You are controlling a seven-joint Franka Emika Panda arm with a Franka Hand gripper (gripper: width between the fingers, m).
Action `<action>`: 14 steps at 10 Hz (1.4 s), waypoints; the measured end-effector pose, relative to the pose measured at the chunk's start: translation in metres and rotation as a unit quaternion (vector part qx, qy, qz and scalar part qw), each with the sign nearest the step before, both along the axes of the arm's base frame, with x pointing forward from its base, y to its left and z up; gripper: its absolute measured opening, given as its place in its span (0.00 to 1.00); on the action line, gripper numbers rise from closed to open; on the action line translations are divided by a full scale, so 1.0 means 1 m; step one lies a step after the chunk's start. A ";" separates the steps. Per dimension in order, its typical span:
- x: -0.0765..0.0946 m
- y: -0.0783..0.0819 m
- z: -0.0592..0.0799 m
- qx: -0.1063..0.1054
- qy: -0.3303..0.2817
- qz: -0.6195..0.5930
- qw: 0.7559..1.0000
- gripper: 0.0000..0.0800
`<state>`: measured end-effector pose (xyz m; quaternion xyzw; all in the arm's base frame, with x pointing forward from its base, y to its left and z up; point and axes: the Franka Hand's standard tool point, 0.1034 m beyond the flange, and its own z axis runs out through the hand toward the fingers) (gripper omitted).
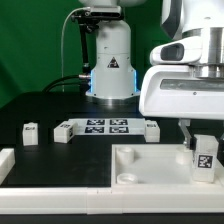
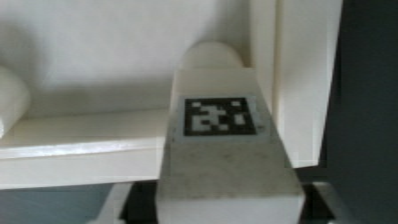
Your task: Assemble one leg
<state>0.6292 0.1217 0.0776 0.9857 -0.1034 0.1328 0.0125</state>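
Note:
My gripper (image 1: 202, 143) is shut on a leg (image 1: 204, 160), a small white post with a black-and-white marker on its face. It holds the leg upright over the corner of the large white square tabletop (image 1: 140, 165) on the exterior view's right. I cannot tell whether the leg touches the tabletop. In the wrist view the leg (image 2: 217, 125) runs out from between the dark fingers (image 2: 317, 200) of the gripper (image 2: 222, 208), its tip inside the tabletop's raised rim (image 2: 80, 150).
The marker board (image 1: 105, 126) lies behind the tabletop. Three more small white legs lie near it (image 1: 30, 132), (image 1: 62, 130), (image 1: 151, 128). A white part (image 1: 5, 162) sits at the exterior view's left edge. The robot base (image 1: 110, 65) stands behind.

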 end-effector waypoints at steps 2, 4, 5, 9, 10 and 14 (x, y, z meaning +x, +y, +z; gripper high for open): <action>-0.001 -0.002 -0.001 0.033 -0.005 -0.151 0.988 0.36; -0.004 -0.005 -0.001 0.058 -0.010 -0.296 0.953 0.36; -0.005 -0.006 -0.001 0.069 -0.013 -0.351 0.934 0.36; -0.008 -0.004 -0.001 0.099 -0.029 -0.526 0.845 0.37; -0.008 -0.004 0.000 0.098 -0.029 -0.524 0.846 0.37; -0.006 -0.003 -0.001 0.076 -0.026 -0.420 0.904 0.79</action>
